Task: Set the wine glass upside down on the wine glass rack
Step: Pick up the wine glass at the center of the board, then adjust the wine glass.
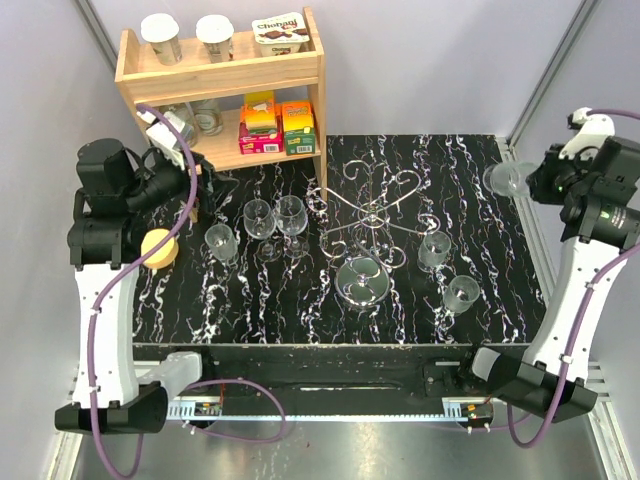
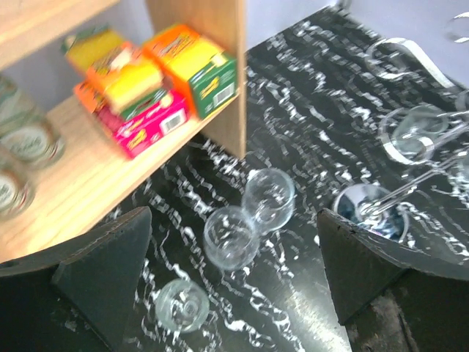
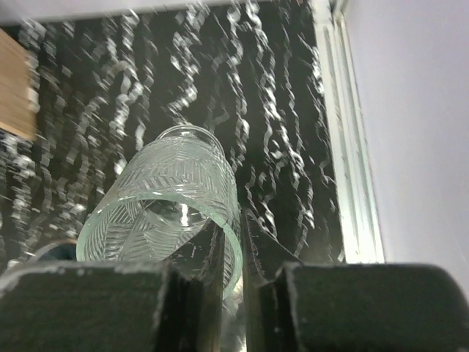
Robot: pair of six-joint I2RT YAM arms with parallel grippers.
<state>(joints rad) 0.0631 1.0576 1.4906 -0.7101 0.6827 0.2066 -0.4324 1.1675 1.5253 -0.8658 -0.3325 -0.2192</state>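
Now five glasses [image 1: 258, 220] standing, sixth glass [image 3: 165, 205] clamped in right pincer [image 3: 231, 249], left pincer [image 2: 233, 242] wide open.

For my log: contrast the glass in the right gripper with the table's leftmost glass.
The held glass is lifted and tilted, its rim pinched by the right gripper; the leftmost glass stands upright on the table, untouched. The held glass is at the right edge, the leftmost glass by the left arm. Both are clear.

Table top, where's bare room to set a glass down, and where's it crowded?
Bare: the near-left stretch of the table between the three glasses and the near edge, and the far-right patch behind the rack. Crowded: around the rack's base, with two glasses to its right.
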